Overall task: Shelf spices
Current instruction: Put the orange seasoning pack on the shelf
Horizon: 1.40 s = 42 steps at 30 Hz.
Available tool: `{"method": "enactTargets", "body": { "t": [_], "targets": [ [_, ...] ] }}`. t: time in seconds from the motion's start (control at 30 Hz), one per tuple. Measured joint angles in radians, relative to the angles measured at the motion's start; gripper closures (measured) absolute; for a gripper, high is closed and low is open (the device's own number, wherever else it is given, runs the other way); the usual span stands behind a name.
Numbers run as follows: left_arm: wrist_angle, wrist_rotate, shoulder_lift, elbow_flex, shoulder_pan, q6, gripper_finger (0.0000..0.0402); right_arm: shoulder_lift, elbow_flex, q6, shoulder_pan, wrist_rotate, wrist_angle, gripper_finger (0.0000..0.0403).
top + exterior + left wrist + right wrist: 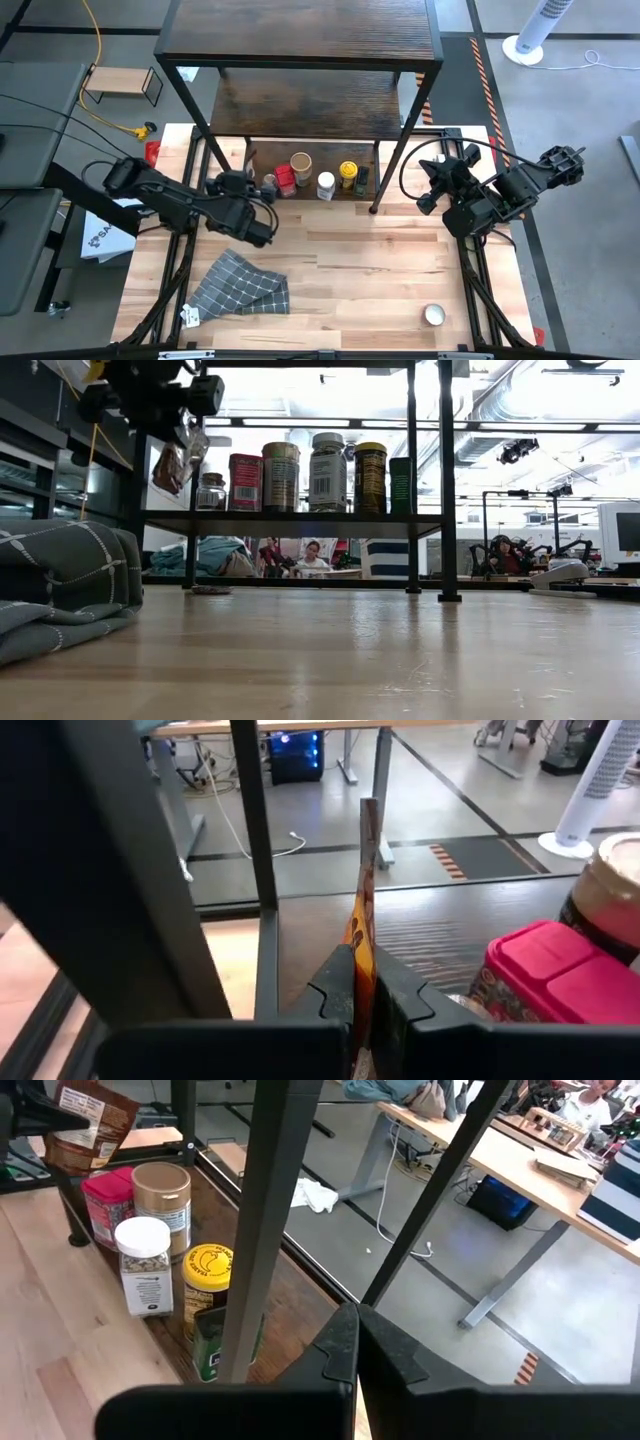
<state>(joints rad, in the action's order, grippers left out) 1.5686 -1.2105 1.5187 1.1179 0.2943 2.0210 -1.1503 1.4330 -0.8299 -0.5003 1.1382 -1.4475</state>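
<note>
A grey checked cloth (240, 287) lies nearest, a small tin (434, 315) right of it. The left gripper (362, 1005) pinches a flat spice packet (362, 910) at the shelf (300, 60), beside a red-lidded jar (560, 970). The right gripper (357, 1342) hangs clenched, empty. Labels are unreadable.

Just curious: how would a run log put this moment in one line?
left pincer: shut on spice packet, at shelf | right pincer: shut, waiting beside shelf | tin: on table
</note>
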Motion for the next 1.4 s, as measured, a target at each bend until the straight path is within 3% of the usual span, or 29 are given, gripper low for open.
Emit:
{"method": "enactTargets", "body": {
  "t": [0.2, 0.63, 1.1, 1.4],
  "targets": [
    [-0.006, -0.001, 0.041, -0.001, -0.002, 0.059, 0.0398, 0.000, 0.000, 0.001, 0.000, 0.005, -0.001, 0.0403],
    [-0.059, 0.027, 0.044, -0.001, -0.014, 0.058, 0.0349, 0.000, 0.000, 0.029, 0.000, 0.005, -0.001, 0.0403],
    [-0.082, 0.035, 0.043, -0.001, -0.013, 0.045, 0.0265, 0.000, 0.000, 0.046, 0.000, 0.004, 0.000, 0.0403],
    [-0.078, -0.017, 0.012, 0.000, -0.012, 0.042, 0.0219, 0.000, 0.000, 0.046, 0.000, 0.004, 0.000, 0.0403]
  ]
}}
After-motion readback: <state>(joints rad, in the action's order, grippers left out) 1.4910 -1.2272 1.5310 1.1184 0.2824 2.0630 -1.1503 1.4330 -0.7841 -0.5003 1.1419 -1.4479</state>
